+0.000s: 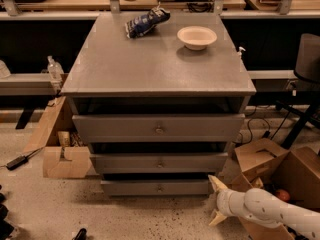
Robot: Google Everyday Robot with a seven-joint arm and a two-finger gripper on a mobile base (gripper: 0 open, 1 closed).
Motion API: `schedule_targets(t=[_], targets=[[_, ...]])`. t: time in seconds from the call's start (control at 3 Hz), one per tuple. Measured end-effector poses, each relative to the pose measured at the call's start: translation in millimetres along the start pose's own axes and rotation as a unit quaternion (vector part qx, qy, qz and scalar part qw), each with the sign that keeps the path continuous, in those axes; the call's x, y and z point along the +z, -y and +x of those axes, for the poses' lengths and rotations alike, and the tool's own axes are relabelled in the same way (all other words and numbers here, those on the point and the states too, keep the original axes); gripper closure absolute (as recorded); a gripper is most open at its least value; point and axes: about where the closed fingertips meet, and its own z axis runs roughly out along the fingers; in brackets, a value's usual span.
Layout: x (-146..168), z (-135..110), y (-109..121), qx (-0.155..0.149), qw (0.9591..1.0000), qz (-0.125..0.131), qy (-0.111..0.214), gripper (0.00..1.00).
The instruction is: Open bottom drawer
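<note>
The grey cabinet (157,66) stands in the middle of the view with three drawers. The bottom drawer (156,187) is the lowest and narrowest-looking one, with a small round knob (160,188) at its centre; its front sits about flush under the middle drawer (159,162). My gripper (216,200) comes in from the lower right on a white arm (267,211). Its two pale fingers are spread apart, one up and one down. It hovers just right of the bottom drawer's right end, near the floor, holding nothing.
A white bowl (197,36) and a blue chip bag (145,22) lie on the cabinet top. Open cardboard boxes (272,169) stand at the lower right, close to my arm. Another cardboard box (60,156) sits at the left of the cabinet. A black cable adapter (17,160) lies on the floor.
</note>
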Motion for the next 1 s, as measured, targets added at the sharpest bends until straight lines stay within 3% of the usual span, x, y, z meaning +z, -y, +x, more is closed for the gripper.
schedule_targets(t=[0.33, 0.67, 1.0], targets=[[1.6, -1.4, -0.4, 0.001, 1.0000, 0.001, 0.003, 0.00], [28.0, 2.5, -9.7, 0.006, 0.9999, -0.013, -0.002, 0.00], [79.8, 10.8, -29.8, 0.007, 0.9990, -0.038, -0.021, 0.00]])
